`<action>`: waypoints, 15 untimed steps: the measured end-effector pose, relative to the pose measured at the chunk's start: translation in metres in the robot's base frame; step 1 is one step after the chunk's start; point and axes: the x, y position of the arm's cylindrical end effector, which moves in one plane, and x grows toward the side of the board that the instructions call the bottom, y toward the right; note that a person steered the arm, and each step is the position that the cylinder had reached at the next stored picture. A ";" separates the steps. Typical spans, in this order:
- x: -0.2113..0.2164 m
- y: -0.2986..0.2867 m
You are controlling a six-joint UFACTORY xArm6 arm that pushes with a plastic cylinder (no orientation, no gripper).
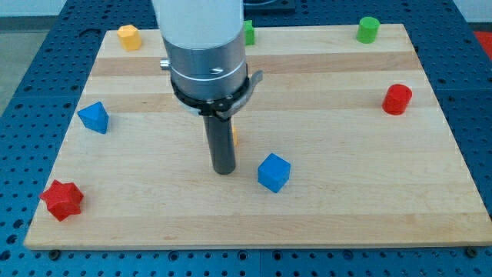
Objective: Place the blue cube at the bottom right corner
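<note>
The blue cube [274, 171] sits on the wooden board [338, 208], a little below the middle. My tip [224, 171] rests on the board just to the cube's left, a small gap apart from it. The rod hangs from the grey and white arm body at the view's top centre. The bottom right corner of the board [461, 231] is far to the cube's right and lower.
A blue wedge-shaped block [94, 117] lies at the left, a red star block [61, 200] at the bottom left, a yellow block [129, 36] at the top left. A green block [249, 32] shows behind the arm, a green cylinder [368, 29] at the top right, a red cylinder [397, 99] at the right. An orange sliver [235, 135] peeks out behind the rod.
</note>
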 end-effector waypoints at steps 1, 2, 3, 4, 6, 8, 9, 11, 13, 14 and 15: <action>0.003 0.036; 0.012 0.062; 0.015 0.062; 0.026 0.062; 0.043 0.088; 0.044 0.140; 0.044 0.175; 0.040 0.184; -0.005 0.182; 0.001 0.200; 0.021 0.201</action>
